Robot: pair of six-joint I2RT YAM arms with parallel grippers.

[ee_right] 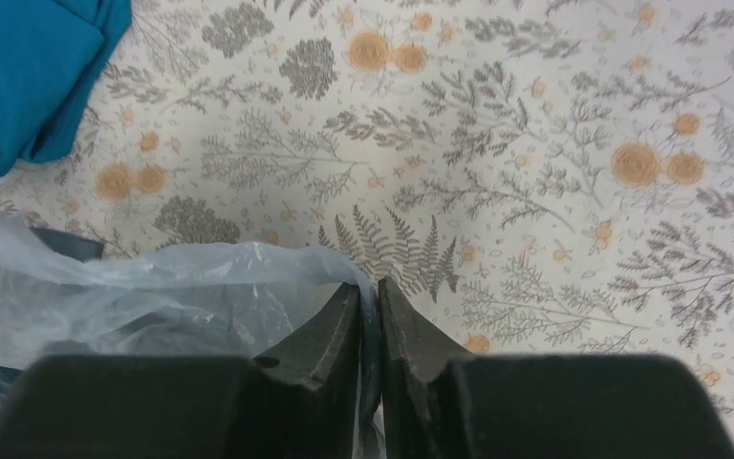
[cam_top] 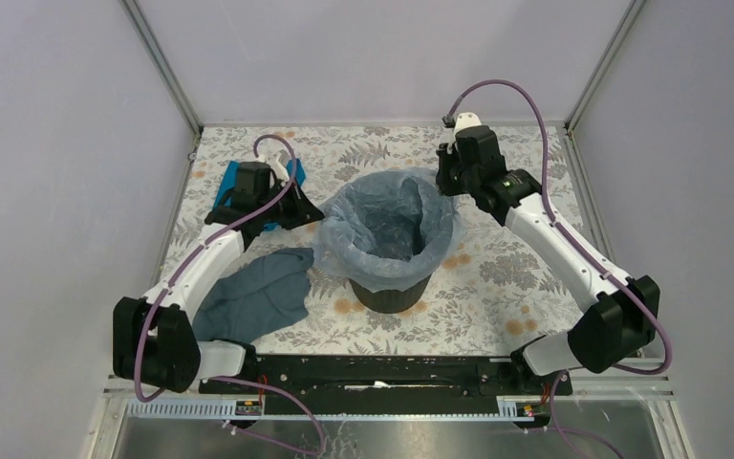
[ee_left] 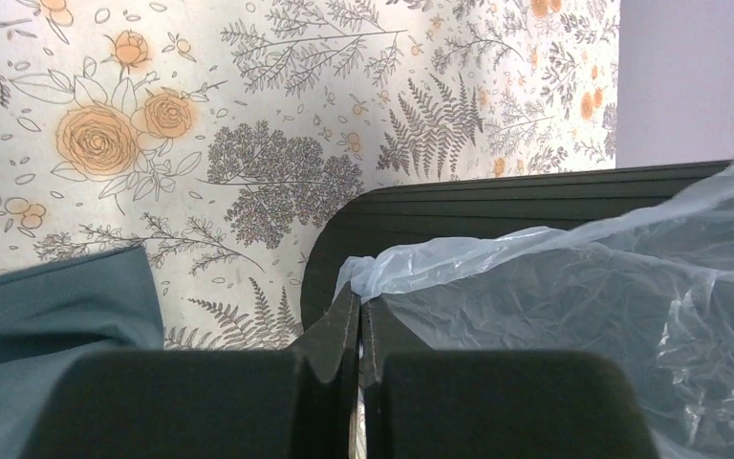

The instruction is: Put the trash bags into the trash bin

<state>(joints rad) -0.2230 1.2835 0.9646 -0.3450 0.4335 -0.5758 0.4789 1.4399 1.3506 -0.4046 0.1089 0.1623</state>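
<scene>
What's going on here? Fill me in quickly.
Both arms are fitting the pale blue trash bag into the trash bin. The left gripper pinches the bag's edge at the bin's left side, the right gripper at its far right. The bag hangs inside, its mouth draped over the rim. A grey-blue cloth and a teal cloth lie to its left.

My thin, crinkly pale blue plastic bag (cam_top: 344, 239) lines the upright round black plastic bin (cam_top: 394, 297). Its open mouth drapes over the rim.
</scene>
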